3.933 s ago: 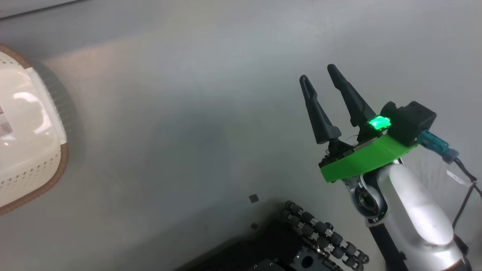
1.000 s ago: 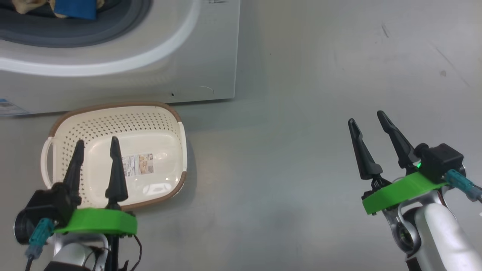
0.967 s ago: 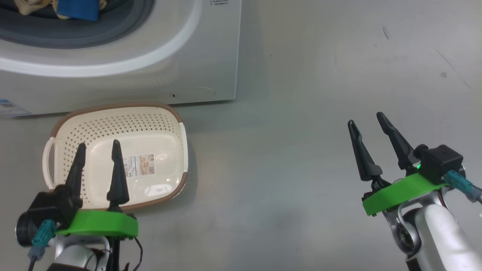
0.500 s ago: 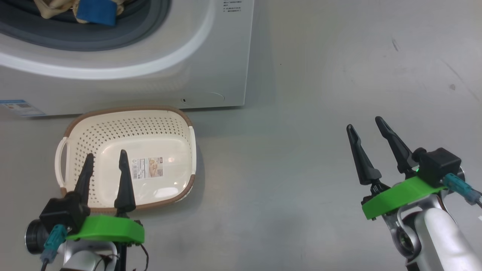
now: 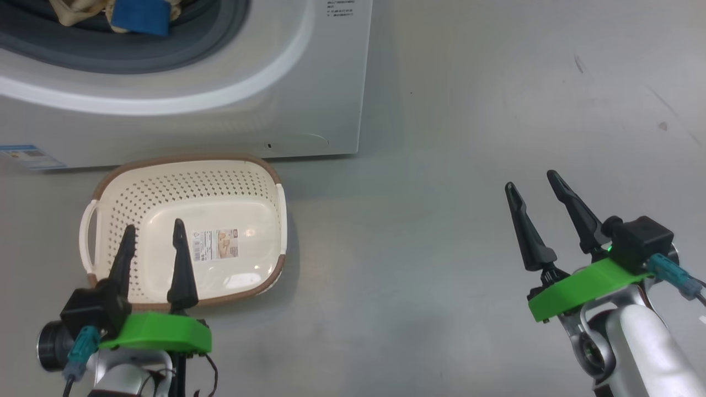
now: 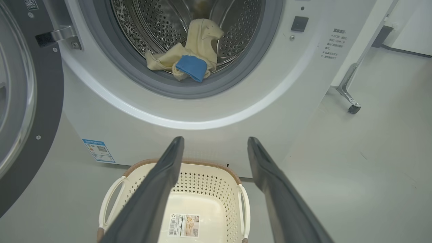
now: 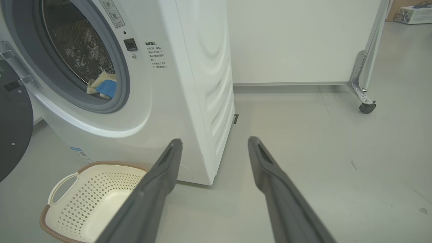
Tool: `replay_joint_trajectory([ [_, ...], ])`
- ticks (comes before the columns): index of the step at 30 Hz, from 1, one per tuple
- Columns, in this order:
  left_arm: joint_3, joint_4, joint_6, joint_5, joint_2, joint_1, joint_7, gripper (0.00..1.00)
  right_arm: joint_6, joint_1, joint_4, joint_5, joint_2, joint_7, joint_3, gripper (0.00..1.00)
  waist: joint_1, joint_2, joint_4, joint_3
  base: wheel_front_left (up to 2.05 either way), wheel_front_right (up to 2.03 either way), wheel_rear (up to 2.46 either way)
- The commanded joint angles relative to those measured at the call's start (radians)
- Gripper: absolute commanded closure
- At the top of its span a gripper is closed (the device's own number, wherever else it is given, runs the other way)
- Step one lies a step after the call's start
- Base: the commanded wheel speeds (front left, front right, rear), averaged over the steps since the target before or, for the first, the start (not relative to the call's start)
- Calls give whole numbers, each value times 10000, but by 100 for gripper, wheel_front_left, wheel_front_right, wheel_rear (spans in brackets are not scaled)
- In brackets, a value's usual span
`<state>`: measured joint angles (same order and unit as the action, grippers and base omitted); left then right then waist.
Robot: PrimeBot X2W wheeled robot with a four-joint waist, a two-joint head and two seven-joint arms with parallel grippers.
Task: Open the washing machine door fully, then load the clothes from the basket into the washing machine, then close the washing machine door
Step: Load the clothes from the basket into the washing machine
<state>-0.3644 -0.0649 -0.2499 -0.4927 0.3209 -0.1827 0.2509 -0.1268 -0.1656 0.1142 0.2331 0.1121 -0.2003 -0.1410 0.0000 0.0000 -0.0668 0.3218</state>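
The white washing machine (image 5: 220, 110) (image 6: 303, 87) (image 7: 189, 84) stands with its black-rimmed door (image 6: 23, 111) (image 7: 13, 125) swung open to the left. Cream-yellow clothes (image 6: 199, 40) and a blue cloth piece (image 6: 191, 67) (image 5: 138, 15) (image 7: 107, 87) lie in the steel drum. On the floor in front sits the basket (image 5: 165, 182) (image 6: 209, 182) (image 7: 84, 192), with nothing in it but its label. My left gripper (image 5: 153, 240) (image 6: 214, 143) hovers open over the basket's near edge. My right gripper (image 5: 532, 184) (image 7: 214, 143) is open over bare floor to the right.
Grey floor spreads to the right of the machine. A white partition (image 7: 297, 40) stands behind it on a metal leg with a caster (image 7: 366, 107) (image 6: 352, 108). A blue sticker (image 5: 25, 156) (image 6: 98, 151) marks the machine's lower front.
The head camera has swung from bare floor to the machine and basket, then shifted slightly; the scene slid right and down. The left gripper has opened; the right stays open and has risen.
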Motion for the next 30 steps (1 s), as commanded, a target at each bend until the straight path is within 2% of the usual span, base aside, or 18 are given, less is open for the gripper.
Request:
replay_joint_trajectory([
  [1, 451, 194, -1535, 64, 146, -412, 108, 0, -39, 52, -361, -52, 17, 26, -185, 0, 0, 0, 4, 44, 0, 0, 0],
  [6, 584, -32, -1309, -160, 209, -913, -39, 0, -39, -19, -447, -25, -26, 24, -251, 0, 0, 0, -27, 299, 0, 0, 0],
  [15, 877, -942, -612, -520, 879, -3059, -1106, 0, -39, -512, -422, 184, -97, -137, -502, 0, 0, 0, -499, 1170, 0, 0, 0],
  [23, 1204, -1997, 184, -924, 1898, -5374, -2580, 0, -39, -958, -146, 485, -272, -414, -769, 0, 0, 0, -1246, 2081, 0, 0, 0],
  [30, 1445, -2664, 656, -1103, 2968, -7290, -4012, 0, -39, -1376, 104, 758, -399, -574, -1034, 0, 0, 0, -1898, 2918, 0, 0, 0],
])
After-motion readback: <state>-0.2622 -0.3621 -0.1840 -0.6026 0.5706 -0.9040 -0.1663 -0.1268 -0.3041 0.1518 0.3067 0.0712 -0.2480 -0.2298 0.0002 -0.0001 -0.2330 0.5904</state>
